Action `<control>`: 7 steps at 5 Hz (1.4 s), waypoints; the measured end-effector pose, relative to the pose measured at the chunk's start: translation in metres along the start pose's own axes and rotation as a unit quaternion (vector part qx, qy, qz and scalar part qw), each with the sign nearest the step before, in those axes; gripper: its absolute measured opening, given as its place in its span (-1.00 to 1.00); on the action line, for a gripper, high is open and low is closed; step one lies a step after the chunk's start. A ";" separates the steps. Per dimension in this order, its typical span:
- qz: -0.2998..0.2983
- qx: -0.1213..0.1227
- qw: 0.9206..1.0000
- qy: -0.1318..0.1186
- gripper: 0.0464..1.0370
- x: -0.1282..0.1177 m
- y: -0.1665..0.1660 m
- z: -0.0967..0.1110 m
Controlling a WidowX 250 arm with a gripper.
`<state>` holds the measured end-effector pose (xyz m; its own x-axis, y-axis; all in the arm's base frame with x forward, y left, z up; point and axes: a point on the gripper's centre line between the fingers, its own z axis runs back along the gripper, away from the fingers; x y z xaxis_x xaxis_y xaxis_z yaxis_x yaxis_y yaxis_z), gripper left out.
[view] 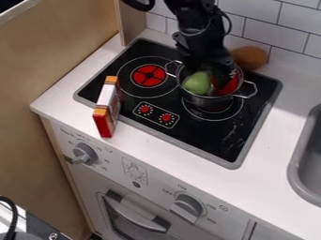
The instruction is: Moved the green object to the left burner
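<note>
Jaws of the gripper (219,71) at the pot (205,101): clenched or released, I cannot tell. Inside the pot, the green toy fruit (198,83) is probably light, firm, slippery; best pinched across its sides.

Nearer my camera than the gripper (219,74), I can read "OFF" beside the larger dial (187,207) on the oven front (160,187), while the numbers around it and around the smaller dial (85,153) are too blurred for me to give surely. Between those dials I see a small line-drawn panel (134,170) whose marks I can't make out. On the box (108,107), off to the gripper's side in my view, the print is unreadable.
</note>
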<state>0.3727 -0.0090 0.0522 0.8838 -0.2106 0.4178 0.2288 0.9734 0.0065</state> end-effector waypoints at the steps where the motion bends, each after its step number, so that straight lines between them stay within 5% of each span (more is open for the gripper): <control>1: -0.003 0.002 1.000 0.010 0.92 -0.003 0.000 -0.002; 2: -0.011 0.000 1.000 0.018 0.92 -0.006 0.000 -0.003; 5: 0.004 0.004 1.000 -0.010 0.86 -0.015 -0.003 -0.013; 6: 0.012 0.005 1.000 -0.009 0.36 -0.018 -0.005 -0.015; 7: 0.025 0.005 1.000 0.010 0.27 -0.021 -0.010 -0.014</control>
<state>0.3583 -0.0153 0.0305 0.9024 -0.1631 0.3989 0.1801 0.9836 -0.0052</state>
